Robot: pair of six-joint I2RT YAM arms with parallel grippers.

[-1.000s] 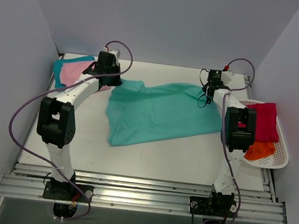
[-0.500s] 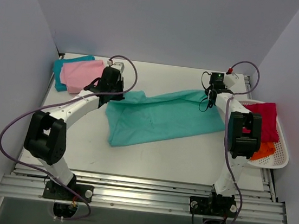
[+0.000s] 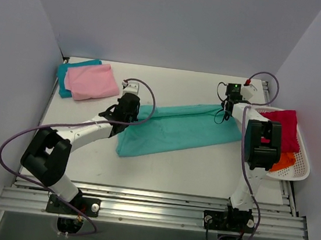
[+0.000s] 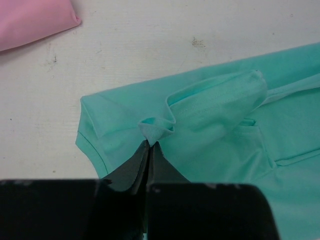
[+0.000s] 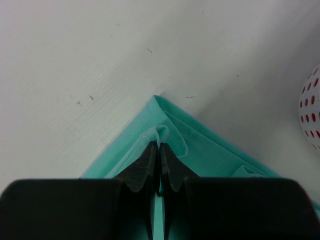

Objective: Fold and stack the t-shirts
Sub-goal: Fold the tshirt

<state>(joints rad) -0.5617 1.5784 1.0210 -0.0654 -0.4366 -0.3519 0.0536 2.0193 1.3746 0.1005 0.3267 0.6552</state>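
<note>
The white table is carrying everything here, and the mint tee is lying across its middle as a long slanted band, running from left of centre up toward the far right. Its near left corner is resting flat on the table.

Over at the right edge, the white basket is sitting with the crimson tee piled in it and the orange tee poking out on the near side. In the far left corner the pink tee is lying folded on top of the folded teal tee, whose edges are showing at the left and rear.

Now the grippers. The left gripper is pinching a small pucker of the mint tee beside a sleeve, jaws pressed together on the cloth. The right gripper is doing the same at the other end, jaws clamped tight on a pointed corner of the mint tee, with the basket just off to its right.
</note>
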